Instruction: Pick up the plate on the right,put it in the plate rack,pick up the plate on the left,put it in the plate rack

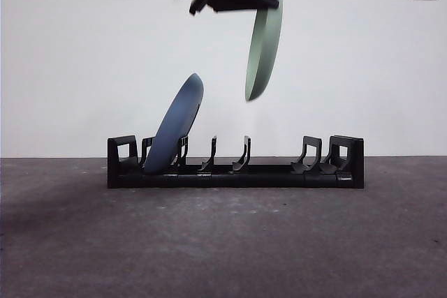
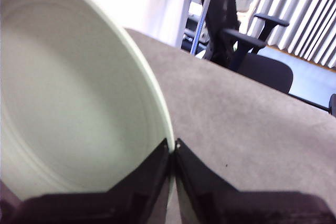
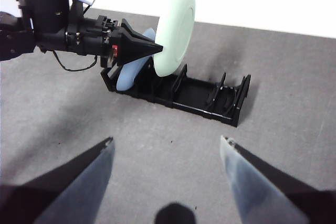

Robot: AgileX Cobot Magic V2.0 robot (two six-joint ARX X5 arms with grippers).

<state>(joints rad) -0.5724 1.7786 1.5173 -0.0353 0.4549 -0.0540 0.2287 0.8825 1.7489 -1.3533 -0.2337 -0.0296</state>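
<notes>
Hanging edge-on, near upright, pale green plate (image 1: 264, 40) sits above plate rack (image 1: 235, 162), over free middle slots, right of racked blue plate (image 1: 174, 128). Left gripper (image 2: 173, 148) clamped on its rim. Right gripper (image 3: 167, 142) wide open, empty, well back.

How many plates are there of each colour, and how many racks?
Blue plate, leaning in the plate rack: 1
Pale green plate, held above the rack by the left gripper: 1
Black plate rack: 1
Total: 3
</notes>
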